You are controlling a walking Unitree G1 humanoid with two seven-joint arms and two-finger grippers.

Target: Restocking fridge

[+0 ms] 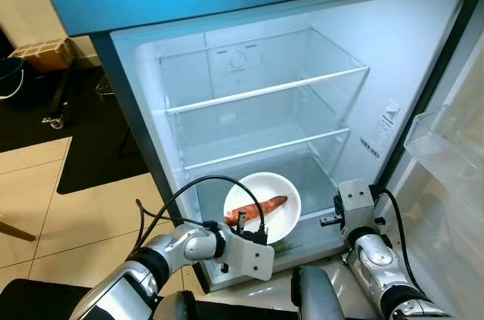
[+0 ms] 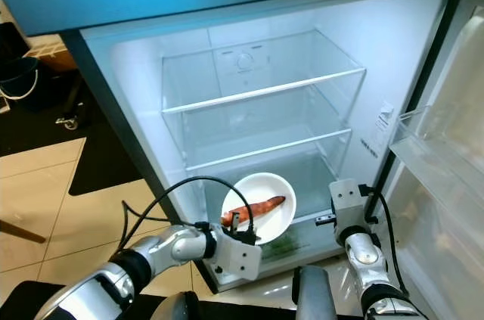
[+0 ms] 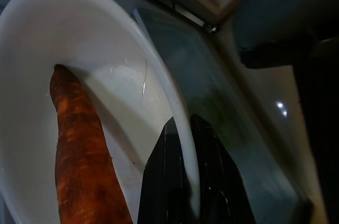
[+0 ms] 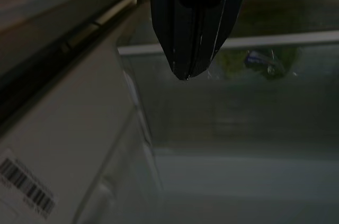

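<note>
A white plate [image 1: 283,184] carrying an orange carrot [image 1: 257,209] hovers in front of the open fridge's lowest level. My left gripper [image 1: 249,222] is shut on the plate's near rim; in the left wrist view its black fingers [image 3: 212,181] pinch the rim [image 3: 159,70] with the carrot [image 3: 79,150] beside them. My right gripper [image 4: 193,73] is shut with nothing in it, pointing at the clear crisper drawer [image 4: 238,107] low in the fridge. The right arm's wrist [image 1: 355,206] stands at the fridge's lower right.
The fridge interior [image 1: 257,108] has two bare glass shelves [image 1: 265,91]. The open door's clear bins [image 1: 446,153] are on the right. Green produce [image 2: 283,244] shows inside the crisper. Tiled floor and a dark mat [image 1: 98,146] lie to the left.
</note>
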